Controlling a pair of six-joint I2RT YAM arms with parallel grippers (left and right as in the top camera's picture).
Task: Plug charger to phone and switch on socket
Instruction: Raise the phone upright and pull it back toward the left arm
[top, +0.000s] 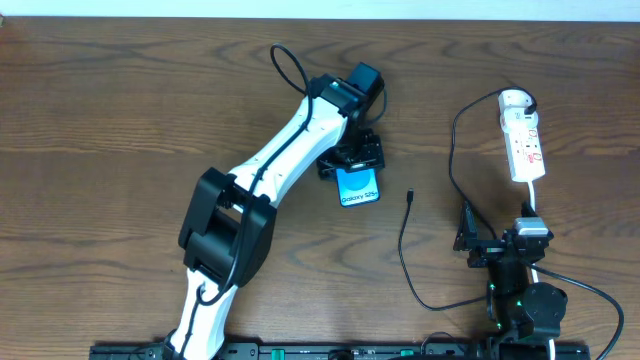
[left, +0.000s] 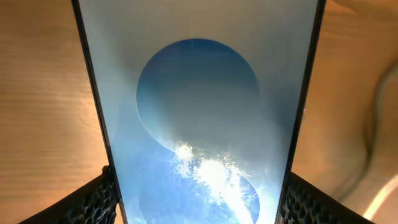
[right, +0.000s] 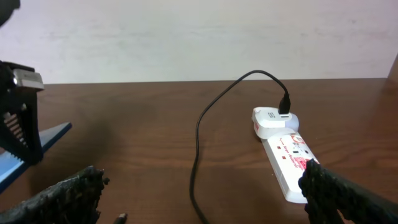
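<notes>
Dark brown wood forms the worktop (top: 120, 120), with a pale strip of wall along the 12 o'clock edge of the overhead view. The white left arm (top: 270, 165) reaches from 7 o'clock to the centre, where the left tool (top: 350, 162) is clamped on the phone (top: 358, 187). The phone's teal lower end sticks out toward 6 o'clock. The charger (top: 402, 245) lies at 3 o'clock of the phone, apart from it, its connector tip (top: 410, 195) free on the wood. The socket (top: 525, 145) lies at 2 o'clock, a white adapter (top: 513, 99) at its far end and its white lead (top: 531, 200) running down to the right arm. The right tool (top: 500, 238) sits at 5 o'clock, its fingers wide apart and holding nothing.

From the left wrist, the phone's screen fills the view, blue with pale oval shapes. A black finger (left: 93, 199) at 7 o'clock and another at 5 o'clock press against its long edges. Whether the phone rests on the wood cannot be told.

From the right wrist, the two black fingers (right: 62, 196) stand far apart at 7 and 4 o'clock. The socket lies at 4 o'clock, just beyond the right-hand finger. The charger's cable arcs up from the adapter and drops toward 6 o'clock. At 9 o'clock a blue sliver of the phone shows beside the left tool.
</notes>
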